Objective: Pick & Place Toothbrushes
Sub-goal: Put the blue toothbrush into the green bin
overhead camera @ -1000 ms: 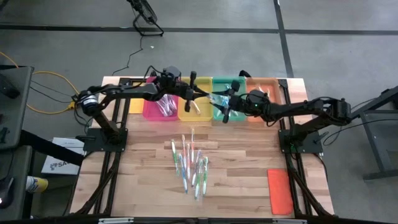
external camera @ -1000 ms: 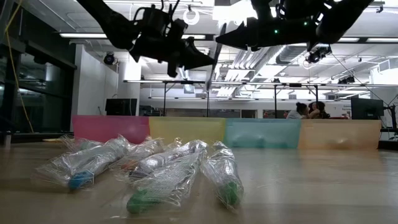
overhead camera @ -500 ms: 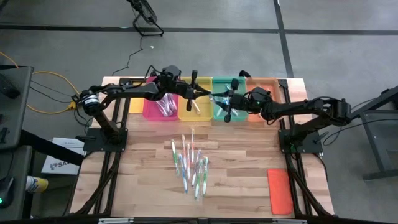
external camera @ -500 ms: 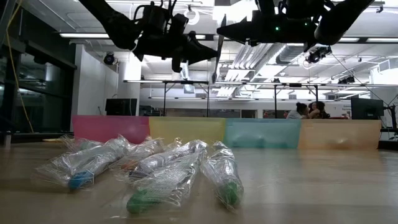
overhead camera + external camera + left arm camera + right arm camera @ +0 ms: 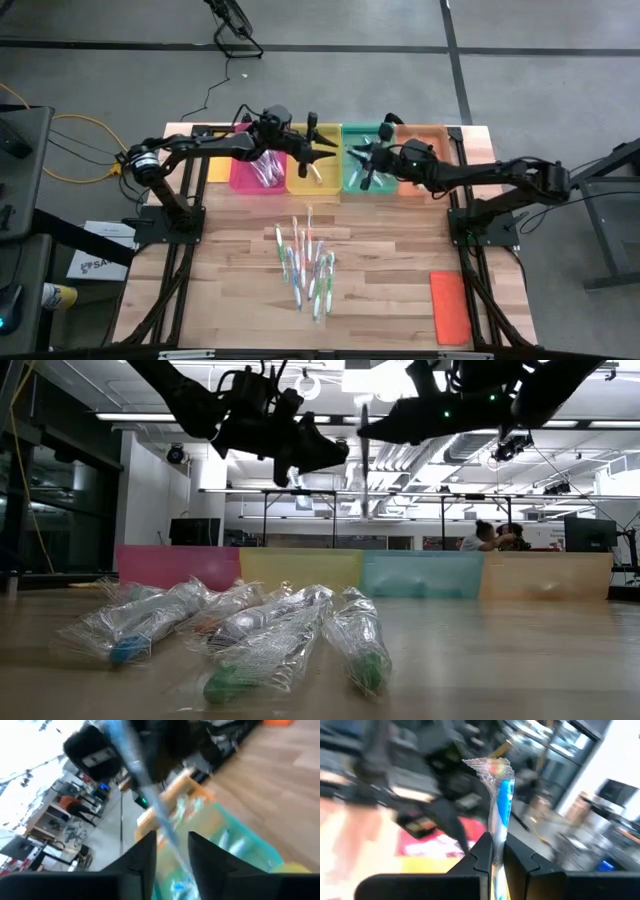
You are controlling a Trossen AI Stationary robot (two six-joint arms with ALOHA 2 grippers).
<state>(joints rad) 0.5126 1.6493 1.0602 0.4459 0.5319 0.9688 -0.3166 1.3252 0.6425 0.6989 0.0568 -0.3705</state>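
- Two hands meeting above the tray row at the table's (image 5: pixel 400 300) far edge: right hand (image 5: pixel 358 155) clamped on a blue wrapped toothbrush (image 5: pixel 501 807), left hand (image 5: pixel 325 157) half parted, empty.
- Probably a handover, brush held upright for sorting by colour.
- Green tray (image 5: pixel 365 172) just beneath; yellow tray (image 5: pixel 315 180), pink tray (image 5: pixel 255 180) alongside.
- Remaining toothbrushes (image 5: pixel 307 265) heaped mid-table.
- Orange lid (image 5: pixel 450 307) well apart; nothing blocking.

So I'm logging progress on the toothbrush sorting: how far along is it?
About halfway. A few wrapped brushes lie in the pink tray and yellow tray. The right hand grips a blue toothbrush above the trays, opposite the left hand. The pile mid-table remains.
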